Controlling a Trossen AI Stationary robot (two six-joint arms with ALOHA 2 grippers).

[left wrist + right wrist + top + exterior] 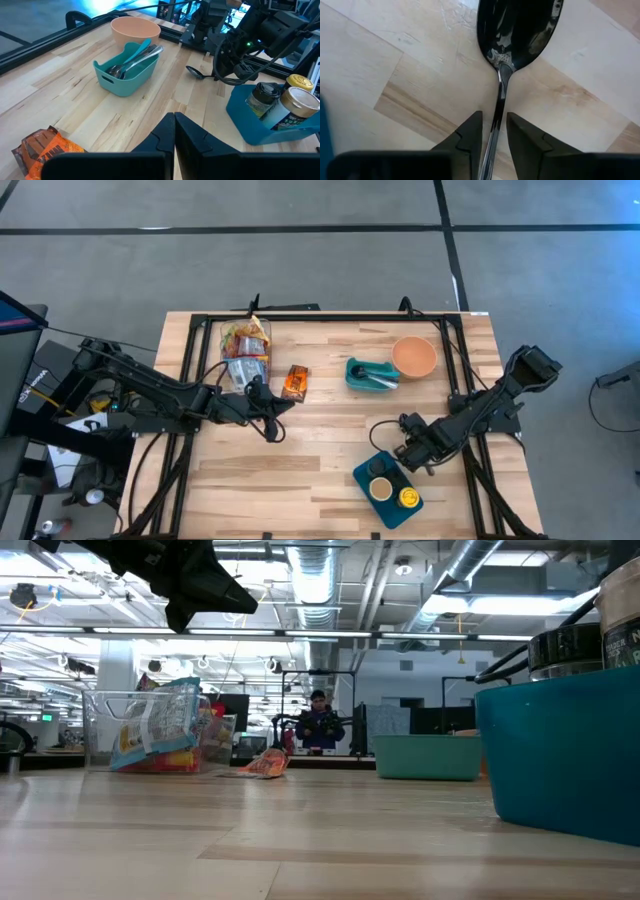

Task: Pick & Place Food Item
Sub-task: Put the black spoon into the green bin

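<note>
**Wooden desk, spoon not yet gripped beside the blue tray**

Wood planks lay under a black spoon, its handle between the right hand's open fingers near the blue tray. An orange snack packet lay mid-desk beside the clenched left hand.

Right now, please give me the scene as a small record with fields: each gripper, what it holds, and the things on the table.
left gripper: shut, holds nothing, near the snack pack
right gripper: part open around the spoon, beside the blue tray
blue tray: holds jars
teal bin: holds cutlery, next to the bowl
clear bin: holds food packs
</note>
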